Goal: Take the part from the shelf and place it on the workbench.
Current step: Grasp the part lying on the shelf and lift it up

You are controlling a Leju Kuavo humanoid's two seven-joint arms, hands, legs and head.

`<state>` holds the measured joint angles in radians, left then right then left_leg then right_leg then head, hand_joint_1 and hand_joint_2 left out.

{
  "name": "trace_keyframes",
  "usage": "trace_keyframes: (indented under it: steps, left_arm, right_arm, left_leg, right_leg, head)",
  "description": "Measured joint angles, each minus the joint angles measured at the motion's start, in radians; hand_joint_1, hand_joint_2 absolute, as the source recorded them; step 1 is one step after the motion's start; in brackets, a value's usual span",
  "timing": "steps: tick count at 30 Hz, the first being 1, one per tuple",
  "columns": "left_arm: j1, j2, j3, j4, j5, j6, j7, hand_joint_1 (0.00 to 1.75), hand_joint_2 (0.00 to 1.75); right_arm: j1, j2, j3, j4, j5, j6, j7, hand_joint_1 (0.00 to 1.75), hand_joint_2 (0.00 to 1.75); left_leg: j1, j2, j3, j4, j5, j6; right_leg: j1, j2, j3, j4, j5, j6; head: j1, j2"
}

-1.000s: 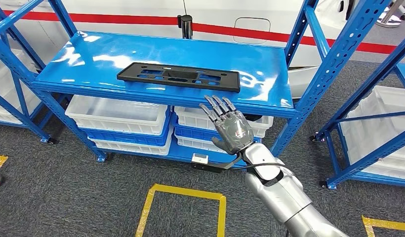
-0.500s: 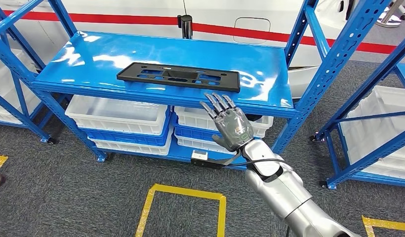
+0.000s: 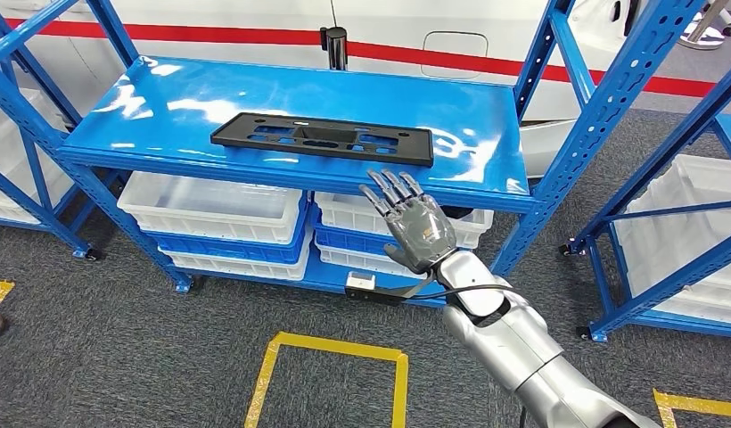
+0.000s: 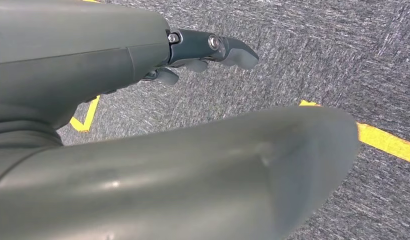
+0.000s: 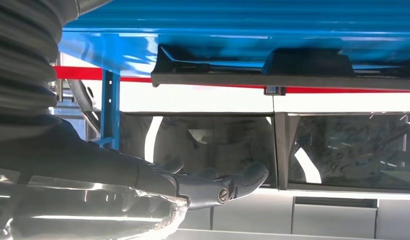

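Observation:
The part (image 3: pixel 322 139) is a long flat black plastic panel with cut-outs, lying on the blue shelf (image 3: pixel 193 102) top near its front edge. The right wrist view shows the part (image 5: pixel 293 70) edge-on across the shelf (image 5: pixel 233 30). My right hand (image 3: pixel 414 225) is raised in front of the shelf's front edge, just below and right of the part's right end, fingers spread and holding nothing. It is not touching the part. In the left wrist view my left hand (image 4: pixel 193 55) hangs over grey carpet, fingers loosely extended and empty.
White bins (image 3: pixel 215 207) sit on blue trays on the lower shelf level. Blue uprights (image 3: pixel 603 116) stand at the right, with another rack and bins (image 3: pixel 692 232) beyond. Yellow floor tape (image 3: pixel 335 348) marks a square on the carpet. A white vehicle with a red stripe (image 3: pixel 255 36) lies behind.
My right hand has barely moved, and the forearm has shifted a little right. The part has not moved.

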<state>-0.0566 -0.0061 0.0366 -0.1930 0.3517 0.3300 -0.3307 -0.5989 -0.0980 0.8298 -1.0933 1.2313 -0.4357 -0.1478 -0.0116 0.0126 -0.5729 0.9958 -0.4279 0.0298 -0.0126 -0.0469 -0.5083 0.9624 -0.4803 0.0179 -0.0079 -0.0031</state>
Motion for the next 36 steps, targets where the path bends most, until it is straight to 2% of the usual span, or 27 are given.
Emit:
trace_keyframes:
  steps: [11, 14, 16, 17, 18, 20, 21, 22, 23, 25, 26, 27, 29, 31, 32, 33, 35, 36]
  left_arm:
    - [0.0, 0.001, 0.005, 0.0, 0.0, 0.002, -0.005, 0.0, 0.0]
    - [0.0, 0.003, 0.006, 0.0, -0.001, 0.002, -0.005, 0.0, 0.0]
    - [0.0, 0.003, 0.006, 0.0, -0.002, 0.002, -0.006, 0.0, 0.0]
    - [-0.001, 0.003, 0.006, 0.0, -0.002, 0.002, -0.006, 0.0, 0.0]
    - [-0.002, 0.002, 0.006, 0.0, -0.002, 0.002, -0.007, 0.0, 0.0]
    - [-0.003, 0.002, 0.007, 0.0, -0.001, 0.001, -0.008, 0.0, 0.0]
    - [-0.003, 0.002, 0.007, 0.0, -0.001, 0.0, -0.01, 0.0, 0.0]
    - [-0.002, 0.002, 0.007, 0.0, -0.001, -0.001, -0.011, 0.0, 0.0]
    - [-0.001, 0.001, 0.007, 0.0, 0.0, -0.001, -0.013, 0.0, 0.0]
    - [-0.001, -0.001, 0.008, 0.0, 0.0, 0.003, -0.018, 0.0, 0.0]
    - [-0.001, -0.001, 0.009, 0.0, 0.0, 0.006, -0.02, 0.0, 0.0]
    - [-0.001, -0.001, 0.01, 0.0, -0.001, 0.01, -0.021, 0.0, 0.0]
    - [-0.001, -0.001, 0.012, 0.0, -0.004, 0.014, -0.022, 0.0, 0.0]
    - [-0.001, 0.0, 0.013, 0.0, -0.005, 0.016, -0.023, 0.0, 0.0]
    - [-0.001, 0.0, 0.014, 0.0, -0.006, 0.016, -0.023, 0.0, 0.0]
    - [-0.001, 0.001, 0.014, 0.0, -0.006, 0.017, -0.023, 0.0, 0.0]
    - [-0.002, 0.0, 0.014, 0.0, -0.006, 0.017, -0.023, 0.0, 0.0]
    - [-0.001, 0.001, 0.014, 0.0, -0.006, 0.017, -0.022, 0.0, 0.0]
  right_arm:
    - [-0.007, 0.0, 0.018, 0.015, -0.004, 0.0, 0.002, 0.0, 1.75]
    - [-0.011, 0.001, 0.021, 0.017, -0.005, -0.001, 0.003, 0.0, 1.75]
    - [-0.017, 0.001, 0.021, 0.017, -0.006, -0.002, 0.003, 0.0, 1.75]
    - [-0.02, 0.0, 0.021, 0.017, -0.006, -0.002, 0.003, 0.0, 1.75]
    - [-0.021, -0.001, 0.022, 0.018, -0.006, -0.003, 0.003, 0.0, 1.75]
    - [-0.021, -0.006, 0.024, 0.022, -0.007, -0.003, 0.003, 0.0, 1.75]
    - [-0.019, -0.009, 0.025, 0.024, -0.008, -0.003, 0.003, 0.0, 1.75]
    - [-0.018, -0.011, 0.026, 0.026, -0.009, -0.004, 0.004, 0.0, 1.75]
    - [-0.018, -0.014, 0.026, 0.028, -0.011, -0.005, 0.004, 0.0, 1.75]
    - [-0.02, -0.017, 0.027, 0.031, -0.014, -0.008, 0.005, 0.0, 1.75]
    - [-0.021, -0.017, 0.027, 0.032, -0.016, -0.011, 0.005, 0.0, 1.75]
    - [-0.022, -0.017, 0.028, 0.033, -0.017, -0.013, 0.005, 0.0, 1.75]
    - [-0.023, -0.015, 0.029, 0.036, -0.019, -0.015, 0.005, 0.0, 1.75]
    - [-0.024, -0.014, 0.029, 0.039, -0.02, -0.016, 0.005, 0.0, 1.75]
    - [-0.025, -0.013, 0.029, 0.039, -0.02, -0.017, 0.005, 0.0, 1.75]
    - [-0.026, -0.012, 0.03, 0.04, -0.021, -0.017, 0.005, 0.0, 1.75]
    - [-0.027, -0.011, 0.031, 0.043, -0.021, -0.017, 0.005, 0.0, 1.75]
    - [-0.027, -0.011, 0.032, 0.045, -0.02, -0.017, 0.005, 0.0, 1.75]
  left_leg:
    - [-0.007, 0.0, -0.003, 0.005, -0.002, 0.003]
    - [-0.007, -0.003, -0.006, 0.004, -0.004, 0.01]
    - [0.0, -0.006, 0.0, -0.008, 0.003, 0.021]
    - [0.004, -0.007, 0.003, -0.014, 0.007, 0.027]
    - [0.008, -0.009, 0.005, -0.018, 0.01, 0.032]
    - [0.008, -0.017, 0.004, -0.019, 0.01, 0.034]
    - [0.008, -0.022, 0.004, -0.019, 0.009, 0.034]
    - [0.008, -0.027, 0.004, -0.018, 0.008, 0.032]
    - [0.008, -0.033, 0.006, -0.018, 0.007, 0.03]
    - [0.007, -0.041, 0.011, -0.017, 0.002, 0.022]
    - [0.006, -0.043, 0.012, -0.015, -0.003, 0.016]
    - [0.004, -0.045, 0.013, -0.014, -0.007, 0.01]
    - [0.005, -0.046, 0.013, -0.012, -0.014, -0.005]
    - [0.011, -0.041, 0.009, -0.002, -0.023, -0.019]
    - [0.014, -0.036, -0.002, 0.023, -0.035, -0.026]
    - [0.017, -0.03, -0.025, 0.069, -0.055, -0.032]
    - [0.023, -0.02, -0.102, 0.205, -0.101, -0.042]
    - [0.025, -0.018, -0.141, 0.261, -0.113, -0.045]
  right_leg:
    - [-0.011, 0.0, -0.001, -0.001, 0.003, 0.005]
    - [-0.013, -0.004, 0.0, -0.005, 0.004, 0.01]
    - [-0.011, 0.001, -0.009, 0.011, -0.005, 0.013]
    - [-0.01, 0.011, -0.027, 0.045, -0.021, 0.01]
    - [-0.009, 0.022, -0.058, 0.104, -0.045, 0.005]
    - [-0.01, 0.037, -0.142, 0.252, -0.095, -0.003]
    - [-0.009, 0.04, -0.174, 0.3, -0.104, -0.001]
    - [-0.009, 0.041, -0.188, 0.309, -0.095, 0.004]
    - [-0.009, 0.042, -0.178, 0.273, -0.069, 0.012]
    - [-0.01, 0.042, -0.12, 0.125, 0.001, 0.024]
    - [-0.01, 0.043, -0.092, 0.062, 0.027, 0.023]
    - [-0.009, 0.043, -0.075, 0.024, 0.042, 0.016]
    - [-0.005, 0.044, -0.066, 0.009, 0.045, -0.006]
    - [-0.009, 0.044, -0.059, 0.006, 0.044, -0.025]
    - [-0.012, 0.044, -0.053, 0.004, 0.042, -0.033]
    - [-0.014, 0.045, -0.047, 0.003, 0.039, -0.04]
    - [-0.01, 0.045, -0.035, 0.003, 0.028, -0.05]
    - [-0.008, 0.045, -0.029, 0.003, 0.023, -0.052]
  head:
    - [0.0, 0.0]
    - [0.0, 0.0]
    - [0.0, 0.0]
    - [0.0, 0.0]
    - [0.002, 0.0]
    - [0.003, 0.0]
    - [0.004, 0.0]
    - [0.004, 0.0]
    - [0.004, 0.0]
    - [0.004, 0.0]
    - [0.004, 0.0]
    - [0.004, 0.0]
    - [0.003, 0.0]
    - [0.003, 0.0]
    - [0.0, 0.0]
    - [-0.002, 0.0]
    - [-0.006, 0.0]
    - [-0.006, 0.0]
